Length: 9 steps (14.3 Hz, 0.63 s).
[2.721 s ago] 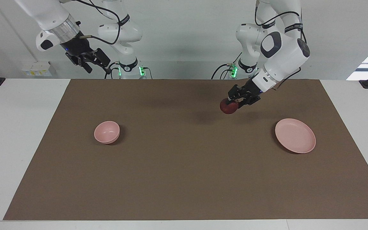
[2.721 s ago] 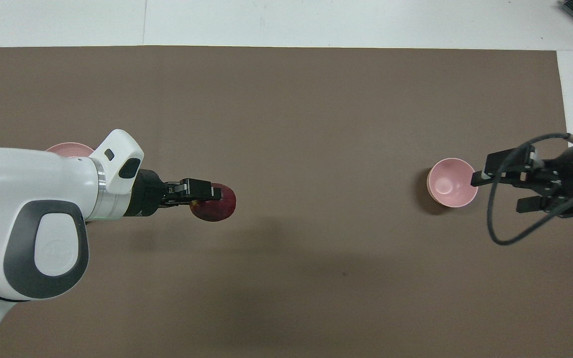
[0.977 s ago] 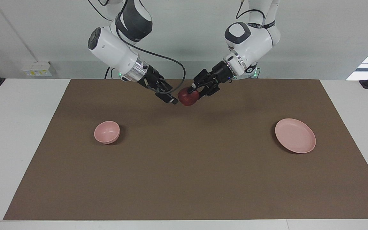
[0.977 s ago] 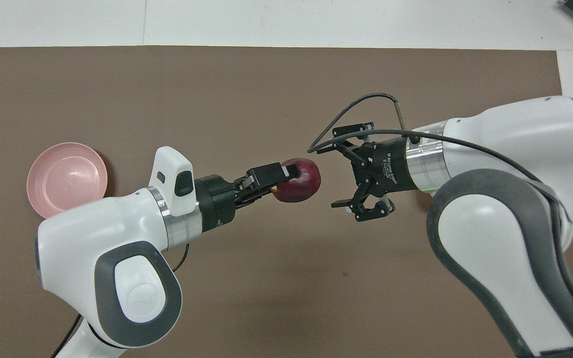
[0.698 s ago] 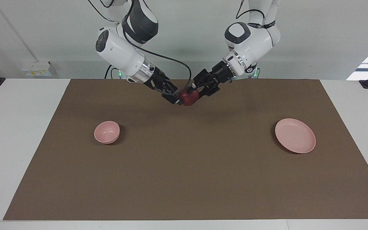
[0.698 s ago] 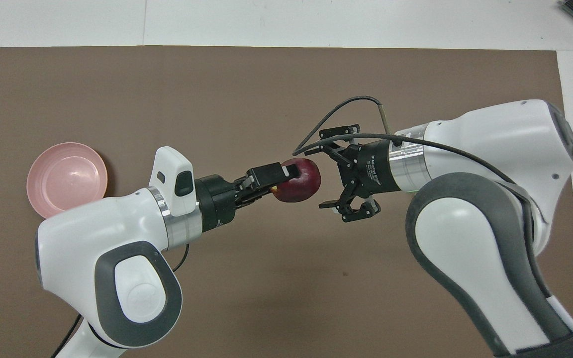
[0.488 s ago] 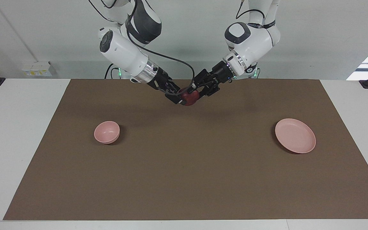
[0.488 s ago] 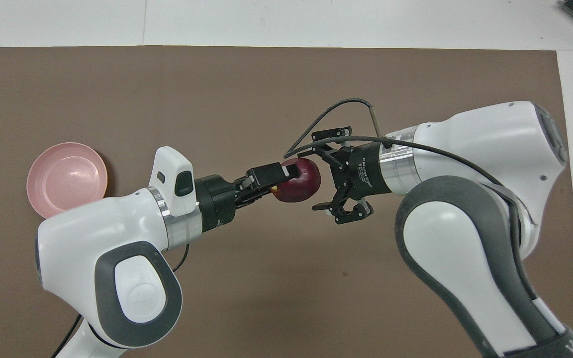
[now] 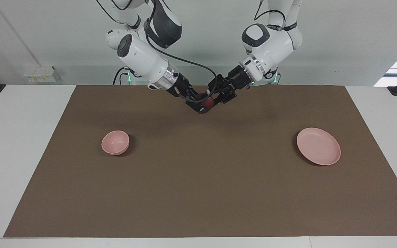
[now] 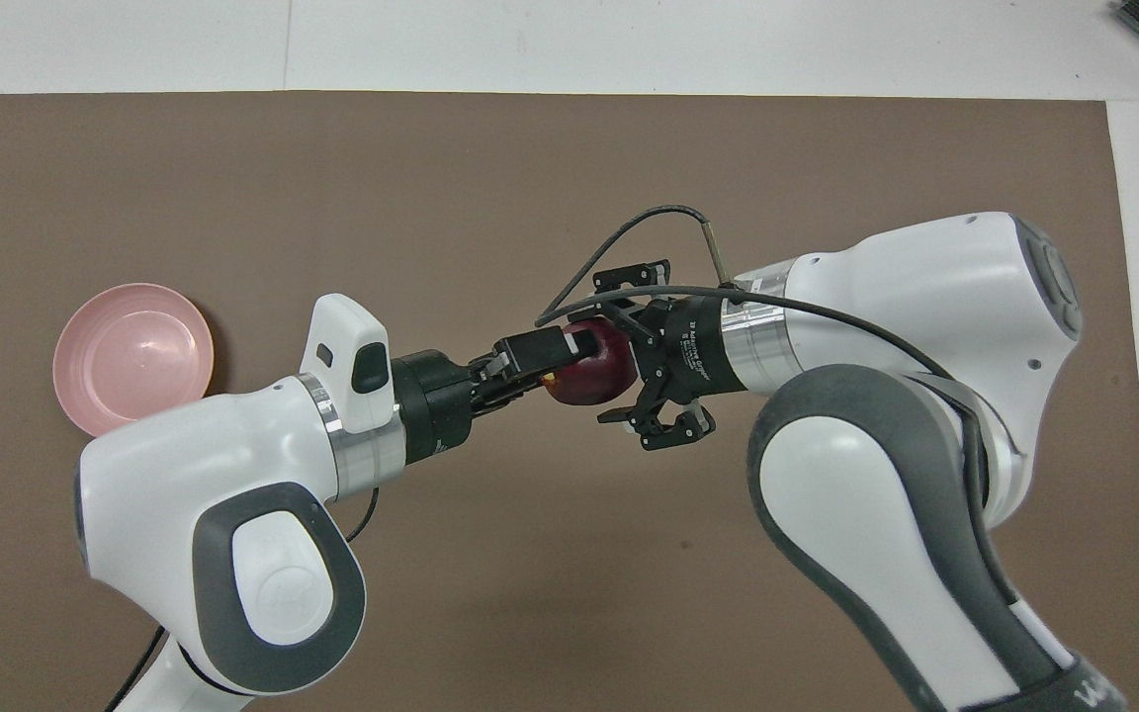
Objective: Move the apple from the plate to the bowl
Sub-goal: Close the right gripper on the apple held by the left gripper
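Your left gripper [image 10: 569, 354] pinches the apple [image 10: 597, 378] in midair over the desk's [image 9: 198, 193] middle. The right gripper's [image 10: 644, 346] fingers are spread around it. The plate [image 9: 318, 146] sits bare, and the bowl [image 9: 115, 142] waits unfilled.

Robotics laboratory: two fixed white arms at a white desk [image 9: 22, 144] with brown mat [image 9: 198, 193], bare wall.

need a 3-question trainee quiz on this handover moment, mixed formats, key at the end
1. True or false: the apple rests on the plate.
2. What clamps the apple? A) the left pincer B) a human hand C) nothing
3. Fill in: the right pincer, its fingers straddling the apple, is ____.
Key: 1 false; 2 A; 3 open.
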Motion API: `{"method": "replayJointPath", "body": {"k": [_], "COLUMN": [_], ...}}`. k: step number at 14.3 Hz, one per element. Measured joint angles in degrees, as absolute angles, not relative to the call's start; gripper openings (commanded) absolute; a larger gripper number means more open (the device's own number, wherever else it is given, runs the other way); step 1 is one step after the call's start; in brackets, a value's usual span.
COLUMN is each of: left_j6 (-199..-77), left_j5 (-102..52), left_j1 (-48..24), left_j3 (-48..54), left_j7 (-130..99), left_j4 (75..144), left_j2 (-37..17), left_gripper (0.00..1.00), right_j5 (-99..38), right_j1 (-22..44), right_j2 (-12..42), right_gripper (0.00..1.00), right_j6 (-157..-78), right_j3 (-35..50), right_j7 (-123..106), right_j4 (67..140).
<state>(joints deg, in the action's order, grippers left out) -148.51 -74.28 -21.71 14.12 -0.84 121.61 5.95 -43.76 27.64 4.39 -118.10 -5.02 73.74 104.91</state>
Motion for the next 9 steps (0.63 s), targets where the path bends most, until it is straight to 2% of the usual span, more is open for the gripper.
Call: {"method": "replayJointPath", "body": {"k": [3,4,6,7,9], "left_j6": [-148.6,-148.6,-148.6,-148.6,-148.6], "left_j5": [-74.3,-74.3,-74.3,-74.3,-74.3], "left_j1": [-21.7,-21.7,-21.7,-21.7,-21.7], "left_j3": [14.2,14.2,14.2,14.2,14.2], "left_j7": [-0.8,-0.8,-0.8,-0.8,-0.8], "left_j4": [121.7,121.7,121.7,121.7,121.6], "left_j2": [5.9,5.9,5.9,5.9,5.9], "left_gripper": [0.01,0.03,0.16,0.26,0.55], "right_j5": [-43.8,-43.8,-43.8,-43.8,-43.8], "right_j1": [27.6,27.6,27.5,27.5,27.5], "right_j2": [4.4,4.4,4.4,4.4,4.4], "right_gripper": [0.00,0.00,0.00,0.00,0.00], "right_j6": [-118.4,-118.4,-118.4,-118.3,-118.2], "right_j3": [-5.1,-5.1,-5.1,-5.1,-5.1], "right_j7": [73.7,73.7,73.7,73.7,73.7], "right_j4": [104.7,104.7,104.7,104.7,104.5]}}
